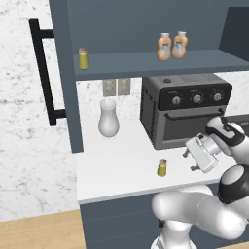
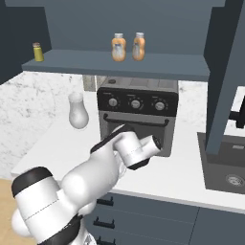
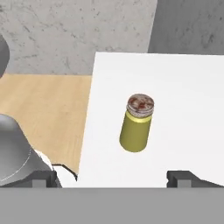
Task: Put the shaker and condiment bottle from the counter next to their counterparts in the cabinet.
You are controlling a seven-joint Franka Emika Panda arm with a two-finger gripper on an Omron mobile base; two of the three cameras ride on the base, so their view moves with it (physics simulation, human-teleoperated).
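On the cabinet (image 1: pixel 65 97) shelf the counterpart shaker (image 1: pixel 83 59) stands alone at the left end, and two orange condiment bottles (image 1: pixel 171 46) stand side by side further right, so the bottle half of the job looks done and the shaker half remains. Below, on the white worktop (image 1: pixel 116 168), the shaker (image 1: pixel 162 168) stands upright near the front edge, in front of the black toaster oven (image 1: pixel 185 114) and well right of the white vase (image 1: pixel 108 118). Its long axis is vertical, cap up. Just to its right hangs the tool (image 1: pixel 194 160), close to the shaker but apart from it. In the hand view the shaker (image 3: pixel 137 124) sits ahead of and between the two fingertips (image 3: pixel 183 177), roughly centred, with bare worktop around it. The tool is spread wide and empty, touching nothing. The coming move probably means advancing along the tool's own line until the fingers flank the yellow-green body.
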